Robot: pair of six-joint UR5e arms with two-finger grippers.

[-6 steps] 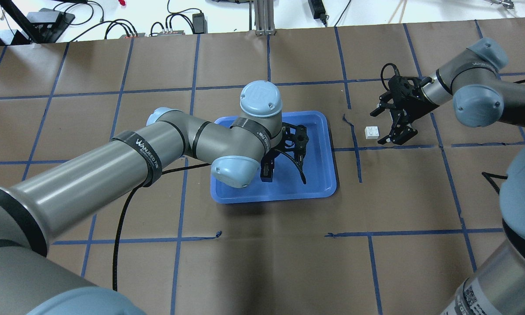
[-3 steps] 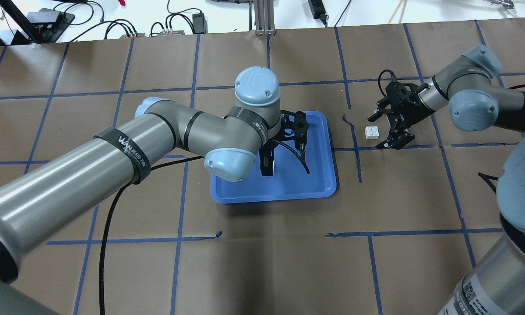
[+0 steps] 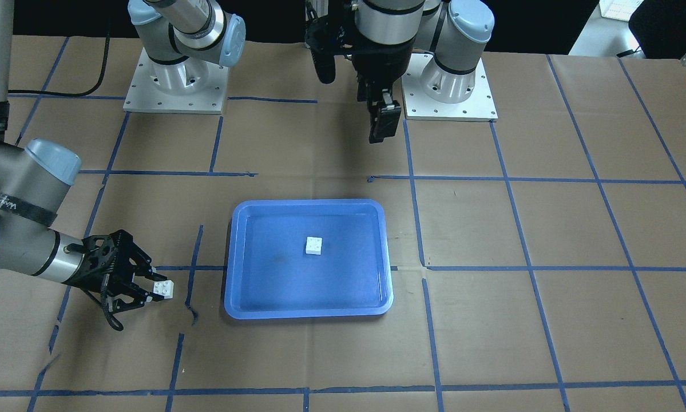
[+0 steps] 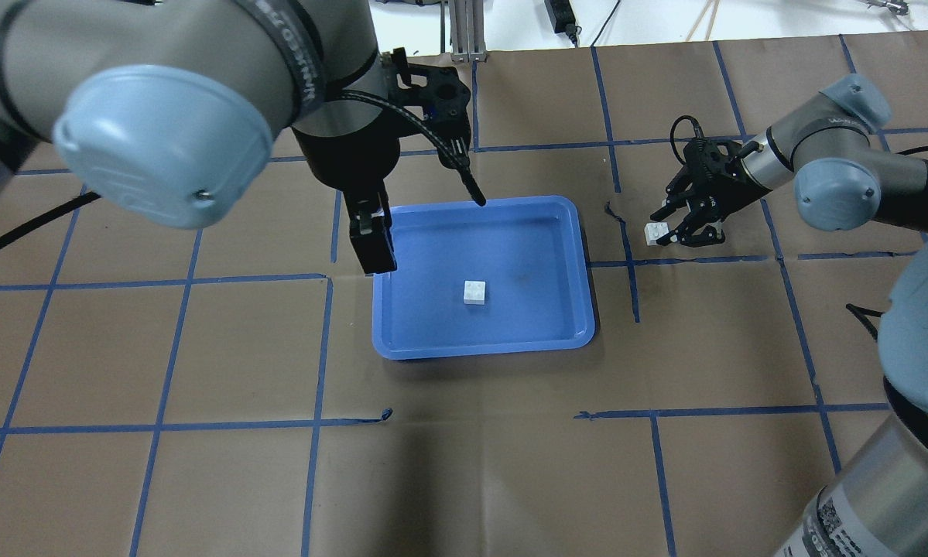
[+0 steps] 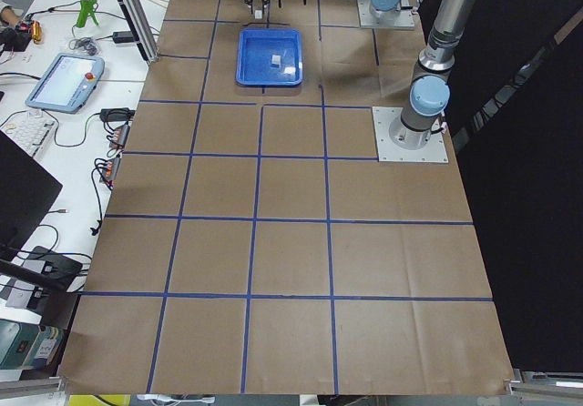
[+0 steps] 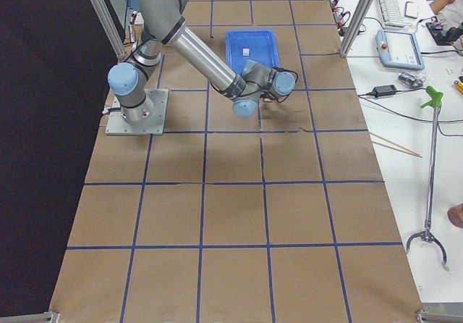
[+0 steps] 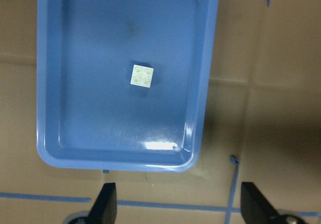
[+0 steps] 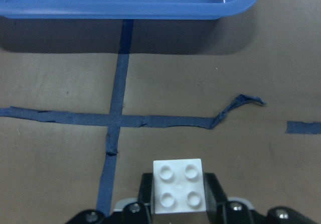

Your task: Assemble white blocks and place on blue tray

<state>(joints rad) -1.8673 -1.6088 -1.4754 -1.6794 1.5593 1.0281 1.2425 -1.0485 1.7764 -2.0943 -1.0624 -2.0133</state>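
Progress looks to be under half: the two bricks are well apart, so you have no assembly yet. Your blue tray (image 4: 479, 352) lies flat in the middle of the brown paper table (image 4: 464, 464). The left gripper (image 7: 178, 206) hangs high over the tray's edge, fingers spread wide and holding nothing. The right gripper (image 4: 663, 230) is low at the paper on the robot's right, just off the tray, with its fingers closing around two sides of the second white block (image 8: 179, 191). That is not yet a pinch, and you cannot tell whether the brick is clear of the paper. The first white block (image 4: 475, 292) sits alone near the middle of the tray floor, studs up. By my judgement you have yet to pinch the second brick, carry it over, press it onto those studs and leave the pair on the tray.
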